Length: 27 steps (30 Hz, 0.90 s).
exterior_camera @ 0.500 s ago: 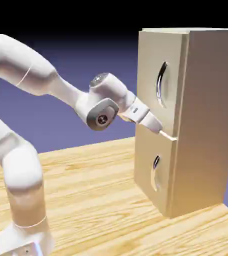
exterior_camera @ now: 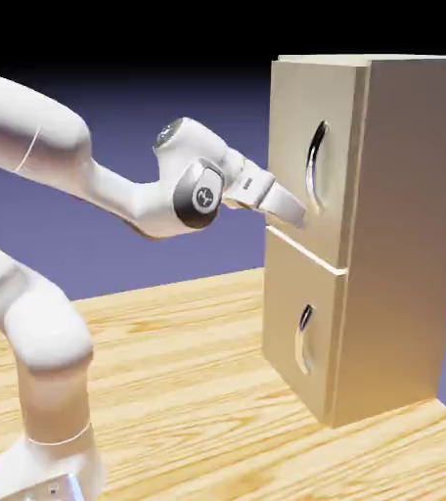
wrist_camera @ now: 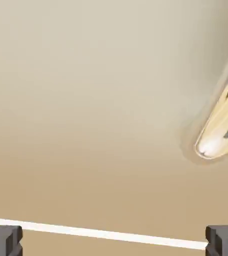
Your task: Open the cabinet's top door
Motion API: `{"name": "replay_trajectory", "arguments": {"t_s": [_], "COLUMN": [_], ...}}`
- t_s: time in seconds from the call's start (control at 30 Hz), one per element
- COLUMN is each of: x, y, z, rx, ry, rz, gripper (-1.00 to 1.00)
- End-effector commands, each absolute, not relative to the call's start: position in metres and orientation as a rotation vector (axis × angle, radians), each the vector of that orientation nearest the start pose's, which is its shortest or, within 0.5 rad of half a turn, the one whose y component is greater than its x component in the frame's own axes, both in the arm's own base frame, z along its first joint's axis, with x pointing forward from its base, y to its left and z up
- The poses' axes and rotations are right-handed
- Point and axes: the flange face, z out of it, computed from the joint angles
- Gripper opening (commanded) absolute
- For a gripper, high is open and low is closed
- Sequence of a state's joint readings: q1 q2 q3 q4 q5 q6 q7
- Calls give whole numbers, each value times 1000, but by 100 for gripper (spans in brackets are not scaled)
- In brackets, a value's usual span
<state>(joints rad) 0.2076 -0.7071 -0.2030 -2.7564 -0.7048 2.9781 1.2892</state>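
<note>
The tall beige cabinet (exterior_camera: 408,245) stands at the right of the exterior view. Its top door (exterior_camera: 290,108) sits flush, with a long curved silver handle (exterior_camera: 315,164). My gripper (exterior_camera: 300,210) is close in front of that door's lower part, just below and left of the handle's bottom end, and its jaws stand open. The hand view is filled by the top door (wrist_camera: 96,100), with the handle's lower end (wrist_camera: 215,136) off to the upper right. Nothing lies between the fingertips (wrist_camera: 4,241), which sit wide apart at the bottom corners.
Below the top door is a shorter lower door (exterior_camera: 288,303) with a small silver handle (exterior_camera: 305,338). A pale seam (wrist_camera: 101,232) between the two doors runs along the bottom of the hand view. The cabinet rests on a wooden table (exterior_camera: 188,391).
The gripper has risen from the seam between the two doors to just beneath the top handle's lower end. The wrist has pulled back a little to the left.
</note>
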Motion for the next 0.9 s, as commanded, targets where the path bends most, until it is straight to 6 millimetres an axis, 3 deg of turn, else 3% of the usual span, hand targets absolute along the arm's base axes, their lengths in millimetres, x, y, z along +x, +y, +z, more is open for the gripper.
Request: {"name": "replay_trajectory", "arguments": {"t_s": [0.0, 0.43, 0.87], "x": [365, 341, 327], "y": [42, 44, 24], "z": [518, 542, 549], "rx": [-2402, -2265, -2054], "ry": [821, 768, 724], "rz": [-1246, -1429, -1598], "gripper": [0, 0, 0]}}
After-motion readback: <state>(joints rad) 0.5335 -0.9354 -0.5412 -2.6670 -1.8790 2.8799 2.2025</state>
